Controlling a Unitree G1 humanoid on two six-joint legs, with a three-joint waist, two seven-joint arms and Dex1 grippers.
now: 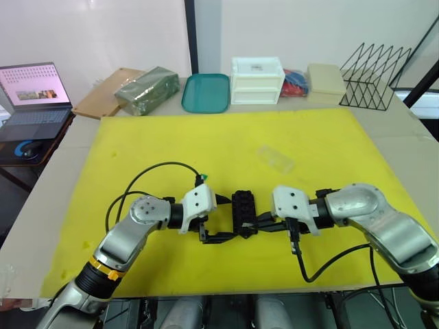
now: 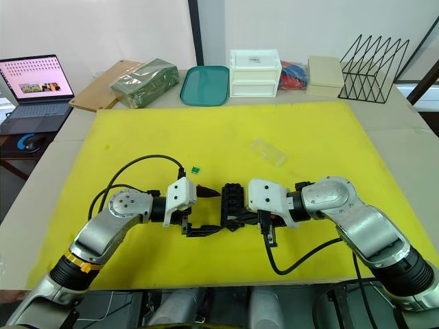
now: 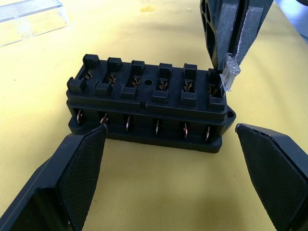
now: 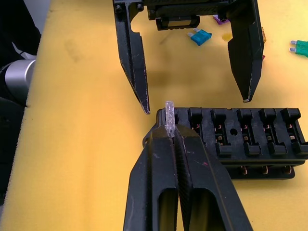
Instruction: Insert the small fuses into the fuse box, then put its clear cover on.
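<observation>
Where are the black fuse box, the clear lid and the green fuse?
fuse box (image 3: pixel 144 103), left wrist view, its front wall.
clear lid (image 2: pixel 267 152), right eye view, its top face.
green fuse (image 4: pixel 301 48), right wrist view, its plastic body.

We see bright, even light over the yellow mat (image 1: pixel 226 137), with only soft, short shadows under the arms. A laptop screen (image 1: pixel 34 84) glows. In the left wrist view the near fingers (image 3: pixel 72 178) look soft while the fuse box (image 3: pixel 149 103) is sharp.
</observation>
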